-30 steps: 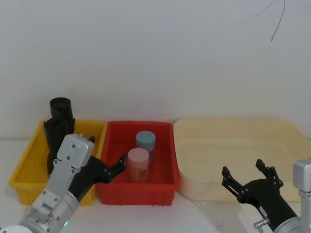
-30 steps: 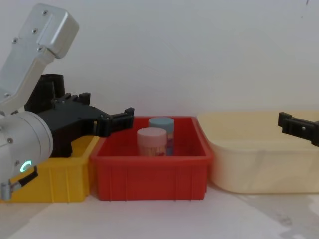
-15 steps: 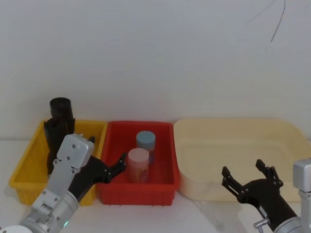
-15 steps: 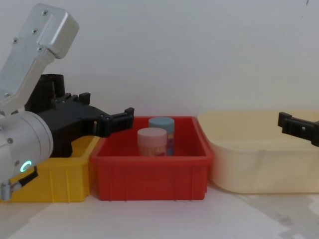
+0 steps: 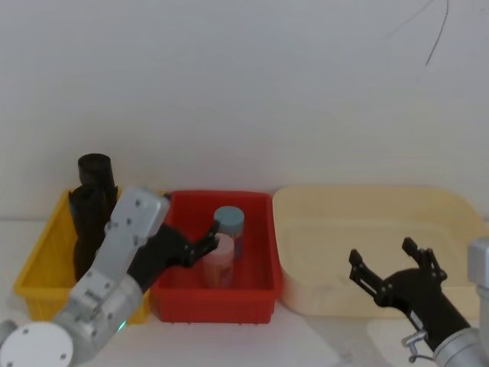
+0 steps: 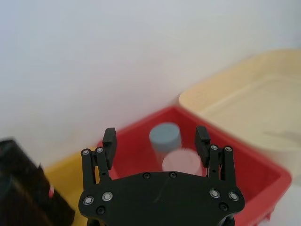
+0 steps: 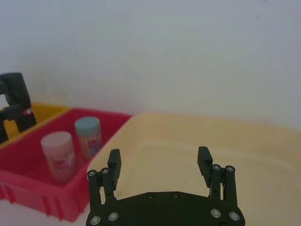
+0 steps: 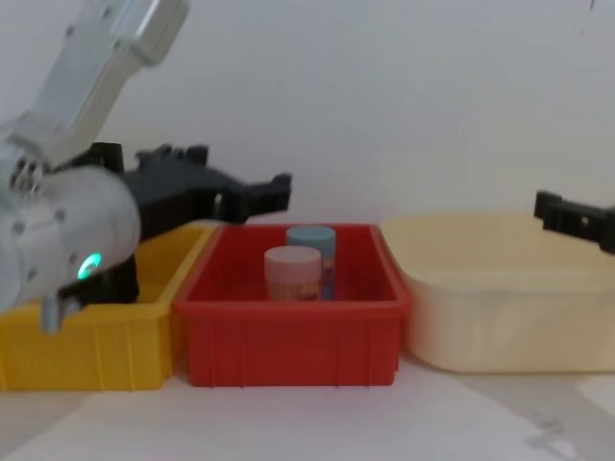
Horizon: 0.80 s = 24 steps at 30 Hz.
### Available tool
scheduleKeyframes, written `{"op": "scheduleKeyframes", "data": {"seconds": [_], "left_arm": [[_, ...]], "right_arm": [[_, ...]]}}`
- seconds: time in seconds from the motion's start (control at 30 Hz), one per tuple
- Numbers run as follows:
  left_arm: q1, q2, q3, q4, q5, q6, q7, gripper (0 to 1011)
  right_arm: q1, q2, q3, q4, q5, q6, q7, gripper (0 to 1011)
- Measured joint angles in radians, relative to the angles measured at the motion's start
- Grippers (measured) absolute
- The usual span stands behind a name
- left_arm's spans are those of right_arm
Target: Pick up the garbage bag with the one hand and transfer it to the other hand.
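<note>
Garbage bag (image 5: 95,170) stands upright in yellow bin (image 5: 32,267), long axis vertical; left gripper (image 6: 155,136) and right gripper (image 7: 159,157) fingers spread.

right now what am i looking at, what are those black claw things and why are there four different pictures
It is a two-armed robot; each arm ends in a black two-finger gripper. Four cameras film it: one on its head looking down, one on its chest looking forward, one on each wrist. The left gripper hangs open above the red bin, which holds a pink jar and a blue jar. The right gripper is open by the cream tub. Neither holds anything. The black garbage bag roll stands in the yellow bin.
</note>
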Motion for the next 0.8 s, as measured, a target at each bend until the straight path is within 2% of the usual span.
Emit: {"op": "scheduleKeyframes", "data": {"seconds": [0.17,0.27,0.37,0.6,0.8], "left_arm": [[-0.035,-0.004,0.003,-0.036,0.000,0.060,-0.020,1002],[-0.050,0.003,-0.009,-0.087,-0.009,0.118,-0.033,1002],[-0.049,0.010,-0.021,-0.118,-0.017,0.149,-0.037,1002],[-0.001,0.044,-0.088,-0.232,-0.052,0.248,-0.036,1001],[0.093,0.079,-0.183,-0.330,-0.093,0.315,-0.022,1002]], "right_arm": [[0.014,-0.004,0.002,-0.025,0.015,0.020,0.013,1004],[0.024,-0.012,0.000,-0.054,0.026,0.043,0.019,1004],[0.030,-0.016,-0.004,-0.072,0.031,0.062,0.021,1004],[0.046,-0.033,-0.025,-0.132,0.036,0.126,0.020,1004],[0.069,-0.049,-0.058,-0.164,0.032,0.187,0.016,1004]]}}
